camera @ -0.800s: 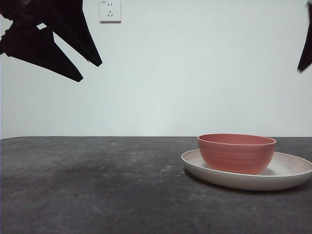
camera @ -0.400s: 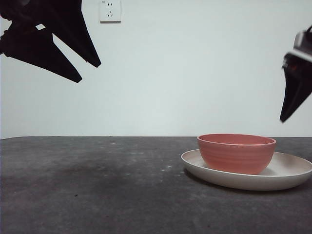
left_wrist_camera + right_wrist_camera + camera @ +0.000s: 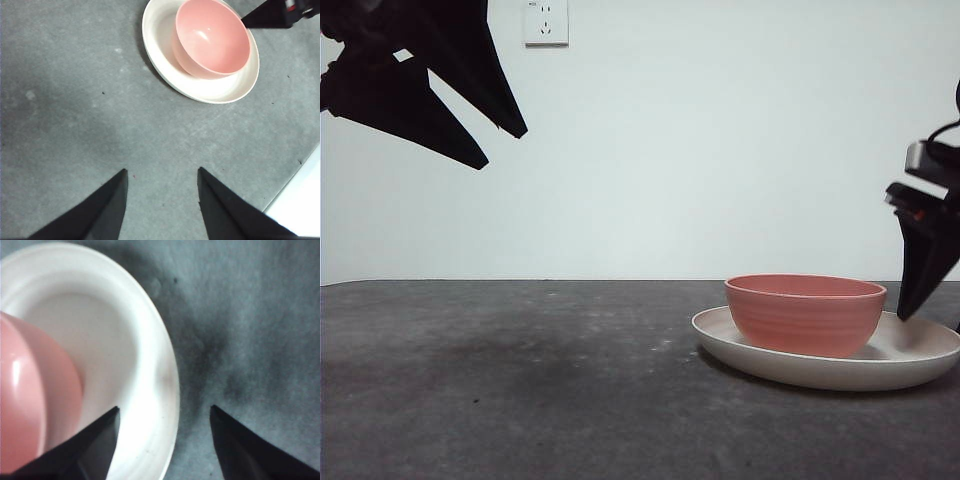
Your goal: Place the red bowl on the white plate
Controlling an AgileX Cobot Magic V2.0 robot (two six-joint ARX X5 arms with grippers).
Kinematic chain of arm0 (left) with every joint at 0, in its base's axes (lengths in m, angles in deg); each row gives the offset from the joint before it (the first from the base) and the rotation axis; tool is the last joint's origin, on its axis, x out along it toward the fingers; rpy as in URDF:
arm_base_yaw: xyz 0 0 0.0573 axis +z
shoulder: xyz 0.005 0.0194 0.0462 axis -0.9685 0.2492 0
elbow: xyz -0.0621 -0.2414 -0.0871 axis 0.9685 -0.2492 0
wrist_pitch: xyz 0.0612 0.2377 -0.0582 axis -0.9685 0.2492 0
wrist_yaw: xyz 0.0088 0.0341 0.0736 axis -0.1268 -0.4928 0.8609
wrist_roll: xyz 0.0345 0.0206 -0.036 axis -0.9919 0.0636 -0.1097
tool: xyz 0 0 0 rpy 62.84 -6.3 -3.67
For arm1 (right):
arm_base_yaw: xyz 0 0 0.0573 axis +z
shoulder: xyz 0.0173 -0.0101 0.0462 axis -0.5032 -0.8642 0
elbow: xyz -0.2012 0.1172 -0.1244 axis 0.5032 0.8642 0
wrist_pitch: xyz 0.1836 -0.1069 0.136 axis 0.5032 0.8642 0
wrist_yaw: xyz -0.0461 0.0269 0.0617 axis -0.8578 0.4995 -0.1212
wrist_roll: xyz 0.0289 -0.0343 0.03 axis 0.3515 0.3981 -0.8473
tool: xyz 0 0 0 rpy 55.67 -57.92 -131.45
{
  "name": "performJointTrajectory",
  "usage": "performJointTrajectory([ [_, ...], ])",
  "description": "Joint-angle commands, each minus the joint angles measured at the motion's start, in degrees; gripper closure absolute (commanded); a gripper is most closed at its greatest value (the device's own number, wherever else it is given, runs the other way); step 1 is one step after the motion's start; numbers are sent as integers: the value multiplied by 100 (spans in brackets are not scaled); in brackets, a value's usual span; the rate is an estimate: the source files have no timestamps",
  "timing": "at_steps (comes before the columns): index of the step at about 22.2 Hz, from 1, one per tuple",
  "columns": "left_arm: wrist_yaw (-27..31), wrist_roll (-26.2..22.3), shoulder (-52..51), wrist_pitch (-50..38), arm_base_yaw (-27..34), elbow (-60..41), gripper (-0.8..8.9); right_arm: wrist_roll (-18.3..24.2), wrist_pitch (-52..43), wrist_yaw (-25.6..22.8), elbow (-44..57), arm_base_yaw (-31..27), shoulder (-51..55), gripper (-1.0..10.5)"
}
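Observation:
The red bowl (image 3: 805,312) sits upright inside the white plate (image 3: 920,352) on the right half of the table. From above, the left wrist view shows the bowl (image 3: 212,37) resting off-centre in the plate (image 3: 200,89). My right gripper (image 3: 920,300) hangs low at the far right, open, its jaws straddling the plate's rim (image 3: 167,370) just beside the bowl (image 3: 30,405) without touching it. My left gripper (image 3: 505,147) stays high at the upper left, open and holding nothing.
The dark grey table (image 3: 520,380) stretches left of the plate. A wall socket (image 3: 546,22) is on the white wall behind. The table's edge and a white floor strip (image 3: 302,200) show in the left wrist view.
My right gripper has dropped from the top right corner down to the plate's rim beside the bowl. The left gripper, bowl and plate have not moved.

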State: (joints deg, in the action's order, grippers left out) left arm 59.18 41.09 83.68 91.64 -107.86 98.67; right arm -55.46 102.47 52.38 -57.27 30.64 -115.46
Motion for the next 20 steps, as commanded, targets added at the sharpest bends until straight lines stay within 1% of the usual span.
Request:
performJointTrajectory([
  [1, -33, -70, 31, -48, -39, 52, 592, 4, -96, 20, -57, 20, -219, 687],
  [3, -33, -70, 31, -48, -39, 52, 592, 7, -109, 22, -57, 20, -297, 713],
  [7, -33, -70, 31, -48, -39, 52, 592, 96, -125, 17, -57, 20, -330, 875],
  [10, -33, -70, 31, -48, -39, 52, 592, 90, -136, 17, -57, 20, -330, 935],
  [12, -33, -70, 31, -42, -39, 52, 592, 72, -153, 24, -57, 20, -326, 936],
  [15, -31, -70, 31, -4, -39, 52, 592, -107, -201, 243, -59, 17, -225, 936],
  [19, -31, -70, 31, -4, -39, 52, 592, -293, -208, 330, -61, 17, 192, 936],
  [20, -31, -70, 31, -4, -39, 52, 592, -367, -208, 422, -61, 20, 291, 936],
])
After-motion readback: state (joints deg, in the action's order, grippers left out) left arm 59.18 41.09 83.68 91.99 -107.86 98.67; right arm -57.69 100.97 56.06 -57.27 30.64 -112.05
